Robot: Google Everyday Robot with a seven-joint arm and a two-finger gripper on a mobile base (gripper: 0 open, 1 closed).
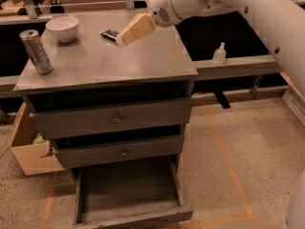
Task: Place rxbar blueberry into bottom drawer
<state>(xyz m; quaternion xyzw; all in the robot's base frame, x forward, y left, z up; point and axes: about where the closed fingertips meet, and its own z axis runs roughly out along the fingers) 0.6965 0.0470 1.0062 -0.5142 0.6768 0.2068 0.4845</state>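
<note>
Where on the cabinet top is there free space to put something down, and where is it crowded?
Free: the front and right of the cabinet top, from the silver can to the right edge; also the open bottom drawer. Crowded: the back, where the bowl, the rxbar blueberry and the gripper are close.
</note>
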